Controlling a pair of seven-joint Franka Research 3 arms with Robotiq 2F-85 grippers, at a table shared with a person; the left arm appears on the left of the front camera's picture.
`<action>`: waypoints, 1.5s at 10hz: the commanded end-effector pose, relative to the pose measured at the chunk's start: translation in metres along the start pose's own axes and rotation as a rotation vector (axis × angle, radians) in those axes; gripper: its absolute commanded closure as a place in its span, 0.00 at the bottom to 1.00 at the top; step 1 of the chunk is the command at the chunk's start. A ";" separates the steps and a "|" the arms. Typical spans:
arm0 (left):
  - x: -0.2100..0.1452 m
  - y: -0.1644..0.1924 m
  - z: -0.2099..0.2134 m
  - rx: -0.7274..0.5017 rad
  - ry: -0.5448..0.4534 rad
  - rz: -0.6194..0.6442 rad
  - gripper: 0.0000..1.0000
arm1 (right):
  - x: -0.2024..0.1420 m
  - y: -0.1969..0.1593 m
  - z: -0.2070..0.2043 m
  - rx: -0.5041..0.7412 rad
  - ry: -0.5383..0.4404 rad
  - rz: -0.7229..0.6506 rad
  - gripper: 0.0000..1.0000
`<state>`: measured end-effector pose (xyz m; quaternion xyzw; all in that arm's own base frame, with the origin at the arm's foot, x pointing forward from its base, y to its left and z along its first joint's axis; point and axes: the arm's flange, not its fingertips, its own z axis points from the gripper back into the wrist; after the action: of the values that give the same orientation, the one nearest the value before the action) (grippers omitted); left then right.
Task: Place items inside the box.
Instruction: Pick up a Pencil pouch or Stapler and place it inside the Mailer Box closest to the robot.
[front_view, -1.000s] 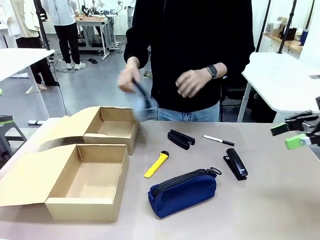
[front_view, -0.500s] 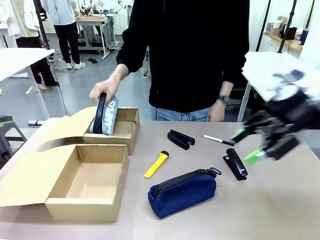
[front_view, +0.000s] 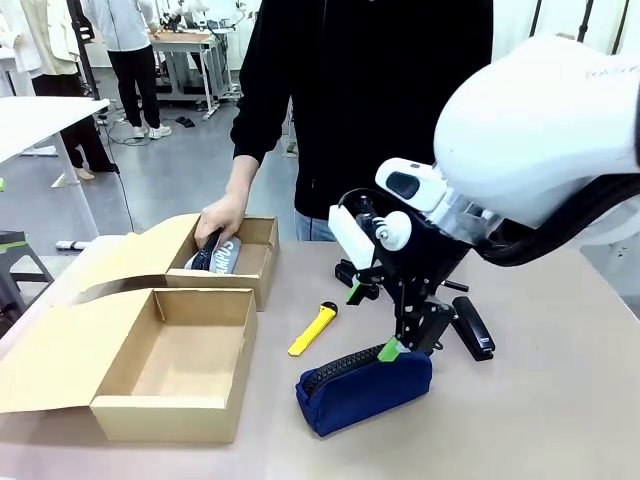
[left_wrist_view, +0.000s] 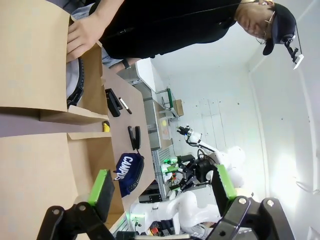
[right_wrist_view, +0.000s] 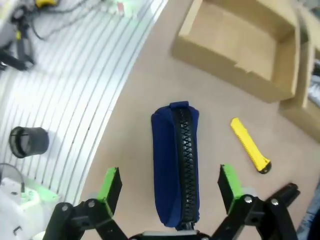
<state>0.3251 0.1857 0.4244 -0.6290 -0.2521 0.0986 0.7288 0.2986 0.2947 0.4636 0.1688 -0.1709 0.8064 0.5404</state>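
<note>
The robot's right hand hangs over the navy pencil pouch, which lies on the desk near the robot's edge. Its two fingers are spread wide, and it is not holding anything. In the right wrist view the right hand has one green pad on each side of the pouch, with a gap both ways. From the front, the lower pad looks very close to the zip, but I cannot tell if it touches.

The yellow utility knife lies just to the left of the pouch. The black stapler lies on the other side, behind the arm.

The big cardboard box sits on the left, with its flap lid open. Behind it is the small cardboard box, where the person's hand presses a grey pouch down.

The left hand is spread open too, with nothing between its pads.
</note>
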 end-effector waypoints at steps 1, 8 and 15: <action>-0.001 0.000 0.001 -0.014 0.003 -0.022 0.00 | 0.008 0.002 -0.006 0.003 0.024 0.027 0.00; -0.001 0.000 0.001 -0.014 0.003 -0.022 0.00 | 0.017 -0.028 -0.100 0.058 0.408 -0.106 0.00; -0.001 0.000 0.001 -0.014 0.003 -0.022 0.00 | -0.003 -0.028 -0.124 0.045 0.459 -0.214 0.00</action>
<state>0.3249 0.1858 0.4244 -0.6290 -0.2522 0.0986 0.7287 0.3128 0.3546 0.3537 0.0227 0.0034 0.7848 0.6193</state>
